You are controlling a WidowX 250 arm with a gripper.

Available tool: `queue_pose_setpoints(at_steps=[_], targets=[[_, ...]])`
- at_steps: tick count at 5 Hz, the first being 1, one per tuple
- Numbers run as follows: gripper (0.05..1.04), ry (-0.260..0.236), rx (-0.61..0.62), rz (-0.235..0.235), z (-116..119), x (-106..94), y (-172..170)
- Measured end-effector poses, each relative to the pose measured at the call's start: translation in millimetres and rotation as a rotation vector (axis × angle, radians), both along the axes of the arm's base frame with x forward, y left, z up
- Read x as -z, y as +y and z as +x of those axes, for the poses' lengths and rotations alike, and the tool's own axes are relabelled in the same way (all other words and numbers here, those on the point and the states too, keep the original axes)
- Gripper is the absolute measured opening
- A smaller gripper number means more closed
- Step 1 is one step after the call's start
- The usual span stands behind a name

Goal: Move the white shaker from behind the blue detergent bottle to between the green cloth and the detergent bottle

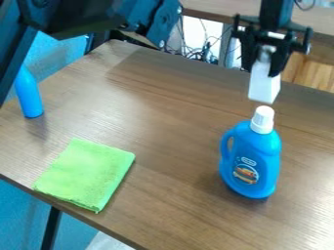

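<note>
Wood-grain tabletop (pixel 156 132) runs under the upright blue jug (pixel 261 146) and, left of the jug, the flat green cloth (pixel 85 173). Were I to lower here, my load would come down on the table behind the jug, clear of its white cap, though the two look nearly in line. Beyond that cap, my gripper (pixel 265 56) pinches a white block (pixel 264 88) that hangs down lengthwise; being held only near its top end, it could swing or slip. How much gap lies between block and cap I can't judge from this slant. My fingers partly cover the block's upper end, which, as far as I can make out, narrows there. Well left of the jug and farther back, a slim blue bottle (pixel 29 93) has its top hidden behind my arm (pixel 134 17), itself cut off above. Behind the jug, past the tabletop, dark cables (pixel 196 51) blur together.
</note>
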State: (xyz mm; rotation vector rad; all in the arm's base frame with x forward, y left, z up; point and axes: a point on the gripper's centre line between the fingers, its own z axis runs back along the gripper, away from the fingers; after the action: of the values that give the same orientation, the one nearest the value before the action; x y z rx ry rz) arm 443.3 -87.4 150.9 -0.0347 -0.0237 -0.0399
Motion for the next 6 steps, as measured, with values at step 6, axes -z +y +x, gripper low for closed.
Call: queue_pose_setpoints(at_steps=[6], targets=[[0.6, 0.504, -0.146, 0.237, -73, 73.1, 74]])
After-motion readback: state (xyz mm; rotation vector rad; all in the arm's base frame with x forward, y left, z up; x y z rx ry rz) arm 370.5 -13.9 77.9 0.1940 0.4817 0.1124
